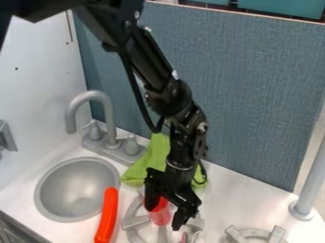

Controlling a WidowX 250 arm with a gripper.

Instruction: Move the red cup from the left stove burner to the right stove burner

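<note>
The black gripper (pixel 168 204) hangs low over the left stove burner, in the lower middle of the camera view. Right at it is a translucent red cup (pixel 160 214), its upper part partly covered by the gripper. Whether the cup is held or merely stands against the gripper, I cannot tell. Behind the gripper and arm, a green cloth (pixel 149 159) lies crumpled by the back wall. To the left, a long orange-red object (pixel 108 216) with rounded ends lies beside the sink.
A round grey sink (pixel 75 192) is at the left, with a grey faucet (pixel 105 107) behind it. Grey burner supports (pixel 134 222) lie under the cup. Another burner (pixel 257 233) is at the lower right, near a grey post (pixel 308 190). A blue-grey panel (pixel 254 95) stands behind.
</note>
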